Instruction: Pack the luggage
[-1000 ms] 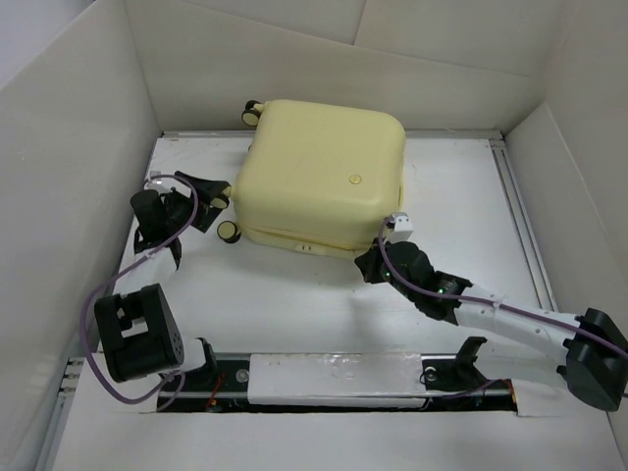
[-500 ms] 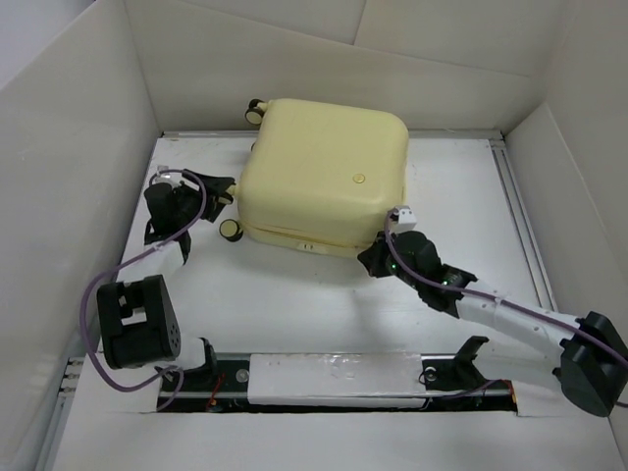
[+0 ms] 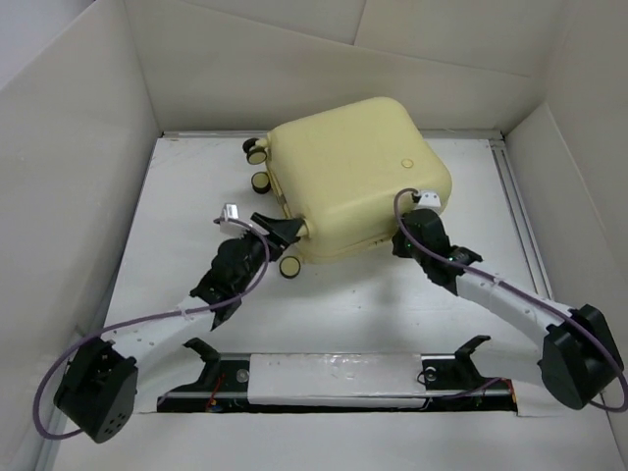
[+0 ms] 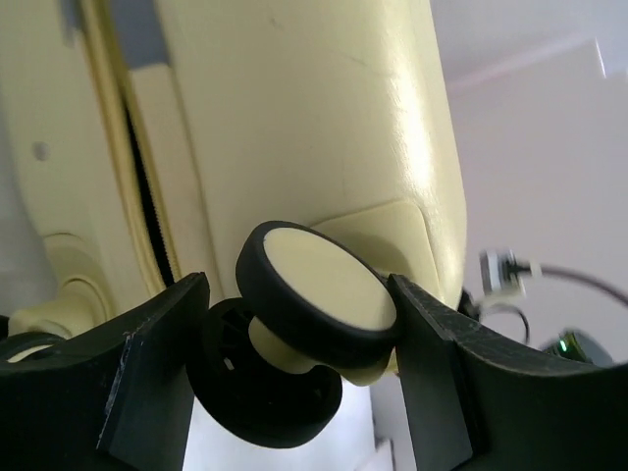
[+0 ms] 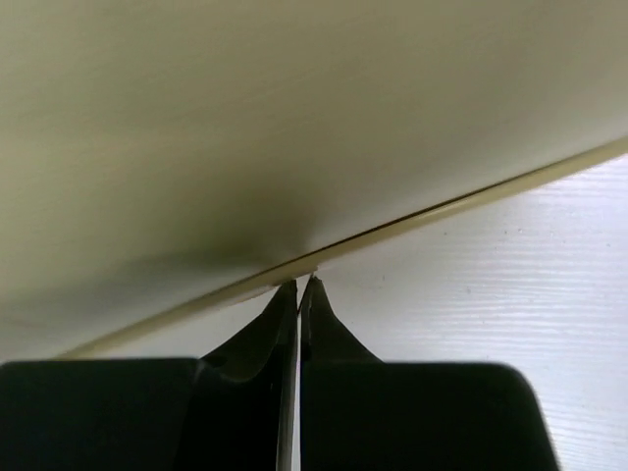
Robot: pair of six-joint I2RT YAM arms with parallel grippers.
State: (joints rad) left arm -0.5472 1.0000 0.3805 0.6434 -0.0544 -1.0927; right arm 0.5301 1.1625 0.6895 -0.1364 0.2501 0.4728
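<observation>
Down at the near edge of the table point(image 3: 334, 314) the two arm bases are seen, and both arms are stretched forward to the luggage point(image 3: 358, 172). On the left, the left gripper point(image 4: 299, 329) is held wide open, and a cream-and-black caster wheel point(image 4: 319, 292) is bracketed between its fingers. One finger is seen right up against the wheel's black rim; contact on the other side cannot be made out. Over on the right, the right gripper point(image 5: 299, 289) is pinched all but closed, with only a hairline gap left. Its tips are set against the seam point(image 5: 442, 206) along the suitcase's lower edge. Whether anything is caught between them cannot be told.

Just beyond the two grippers, the pale yellow case is found lying flat and closed on the white tabletop. It is turned at an angle, so that one corner is pointed towards the near edge. A small round emblem point(image 3: 408, 165) is shown on its upper shell, towards the right. Two more wheels point(image 3: 257, 152) are visible on its left side, further back. Behind it all, the table is closed off by white walls point(image 3: 294, 69).
</observation>
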